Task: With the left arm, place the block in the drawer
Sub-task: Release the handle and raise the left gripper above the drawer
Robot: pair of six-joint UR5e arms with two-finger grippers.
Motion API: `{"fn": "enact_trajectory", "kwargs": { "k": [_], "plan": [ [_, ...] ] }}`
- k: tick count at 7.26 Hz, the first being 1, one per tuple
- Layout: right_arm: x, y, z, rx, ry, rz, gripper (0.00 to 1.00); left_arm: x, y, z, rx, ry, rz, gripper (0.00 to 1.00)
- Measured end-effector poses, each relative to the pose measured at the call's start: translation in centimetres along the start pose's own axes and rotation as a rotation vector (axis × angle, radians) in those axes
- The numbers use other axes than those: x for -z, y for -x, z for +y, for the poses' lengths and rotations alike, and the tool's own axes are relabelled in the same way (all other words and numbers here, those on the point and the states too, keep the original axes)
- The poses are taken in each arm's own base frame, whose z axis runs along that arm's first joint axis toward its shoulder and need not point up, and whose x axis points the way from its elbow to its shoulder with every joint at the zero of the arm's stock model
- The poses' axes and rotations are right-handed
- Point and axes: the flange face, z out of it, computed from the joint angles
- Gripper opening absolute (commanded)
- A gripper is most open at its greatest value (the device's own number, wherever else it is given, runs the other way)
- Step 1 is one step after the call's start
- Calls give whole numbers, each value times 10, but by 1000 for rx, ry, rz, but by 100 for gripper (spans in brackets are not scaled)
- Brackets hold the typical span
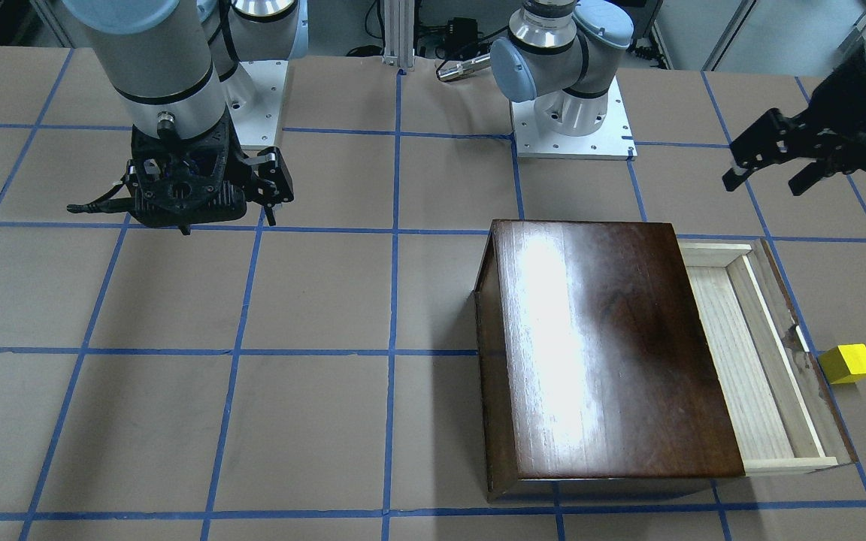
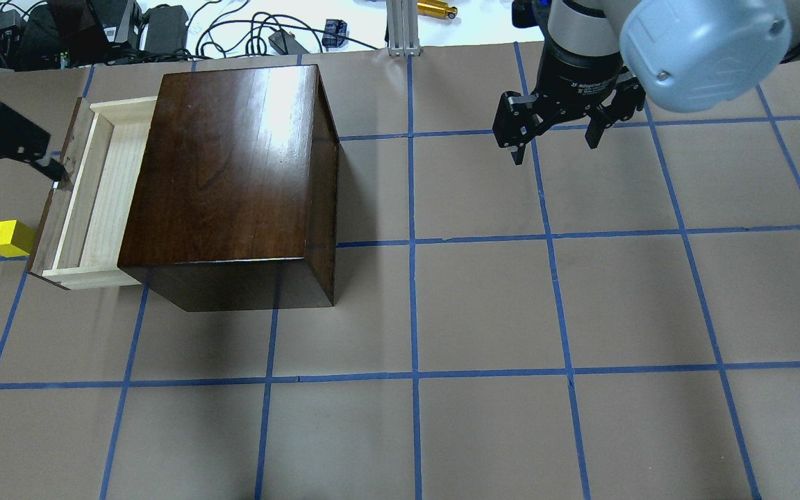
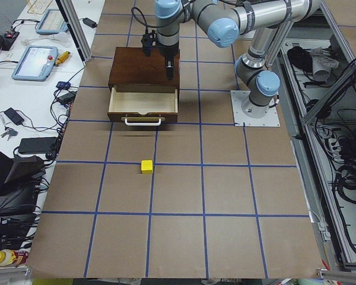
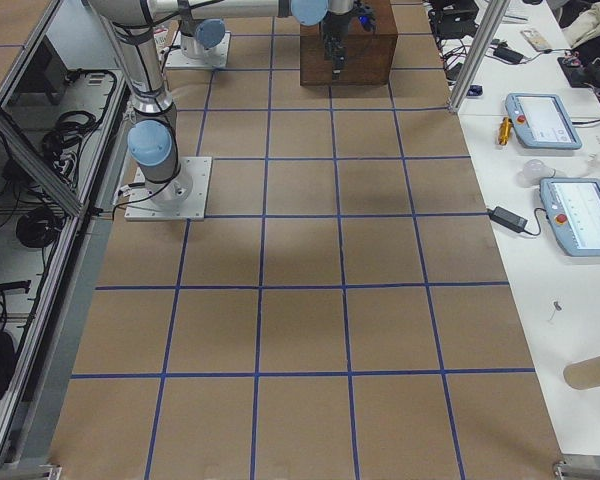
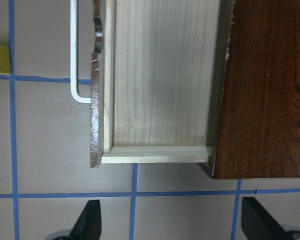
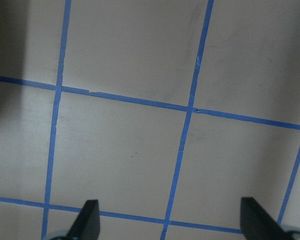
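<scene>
Overhead exterior view first: the dark brown box (image 2: 233, 173) sits on the worktop (image 2: 483, 312) in the left half, and its drawer (image 2: 98, 194) is pulled out sideways towards the left edge, pale wood showing inside. The yellow block (image 2: 7, 237) lies on the worktop out beyond the drawer's dark front panel, not in the drawer. From above it looks close to the panel, but the side view from the robot's left shows it clearly apart from the handle, on a blue tape line.

Now the left gripper (image 1: 767, 179), blue light glowing: it hangs in the air near the drawer's end and holds nothing. Its fingers (image 5: 87, 220) are spread wide, one at each bottom corner of the left wrist view, with bare worktop and tape between them. That same view looks straight down on a corner of the drawer, its white wire handle (image 5: 73, 60) running along the front panel, and the block just peeping in at the left edge. How high the gripper sits above the worktop is hard to judge from these angles.

Over on the other side, the right gripper (image 2: 553, 142) hovers over bare worktop well apart from the box, fingers parted too, nothing between them.
</scene>
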Motion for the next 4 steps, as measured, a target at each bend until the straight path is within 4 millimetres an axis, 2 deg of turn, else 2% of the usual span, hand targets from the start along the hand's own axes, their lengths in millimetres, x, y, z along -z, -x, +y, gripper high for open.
{"fn": "enact_trajectory", "kwargs": {
  "k": [1,2,3,4],
  "plan": [
    [0,0,0,0,0,0,100,-5,-47,-4,-13,-8,-16,100],
    [0,0,0,0,0,0,100,-10,-84,-6,-19,-22,-47,100],
    [0,0,0,1,0,0,100,-16,-113,-6,-26,-30,-76,100],
    [0,0,0,0,0,0,100,-21,-132,-6,-39,-36,-89,100]
  ]
}}
